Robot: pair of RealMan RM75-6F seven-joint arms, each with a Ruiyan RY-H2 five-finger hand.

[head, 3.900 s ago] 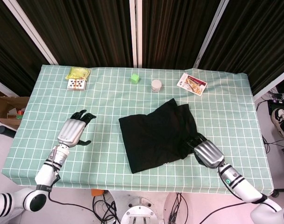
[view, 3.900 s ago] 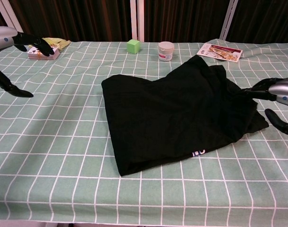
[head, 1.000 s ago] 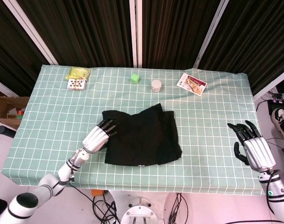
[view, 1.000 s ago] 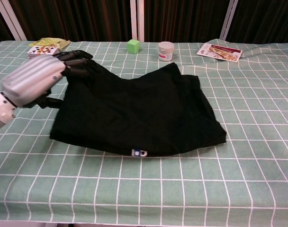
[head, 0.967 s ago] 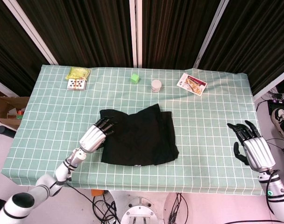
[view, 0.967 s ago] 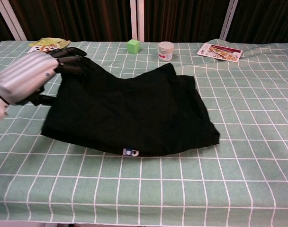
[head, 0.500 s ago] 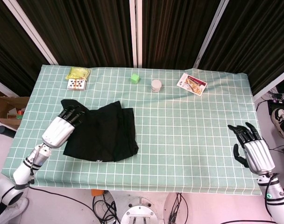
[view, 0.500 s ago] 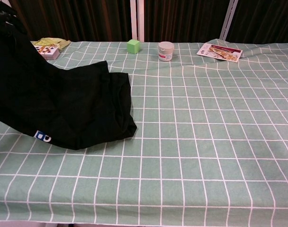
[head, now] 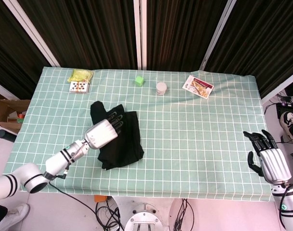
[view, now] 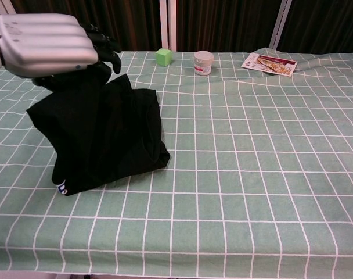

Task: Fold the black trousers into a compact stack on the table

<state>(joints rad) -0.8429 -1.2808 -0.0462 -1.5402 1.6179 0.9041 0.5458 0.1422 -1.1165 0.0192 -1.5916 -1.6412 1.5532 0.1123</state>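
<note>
Left hand pinches lifted black trousers; small white label at hem, unreadable. Right hand held spread, apart, at table edge.

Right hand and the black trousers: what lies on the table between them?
Nothing: in the head view only bare checked tablecloth lies between the right hand and the black trousers.

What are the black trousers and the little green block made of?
The black trousers look like soft matte woven cloth: they droop and crease where the left hand lifts them. The green block has flat, dull faces and sharp edges, so perhaps foam or painted wood; I can't tell which.
</note>
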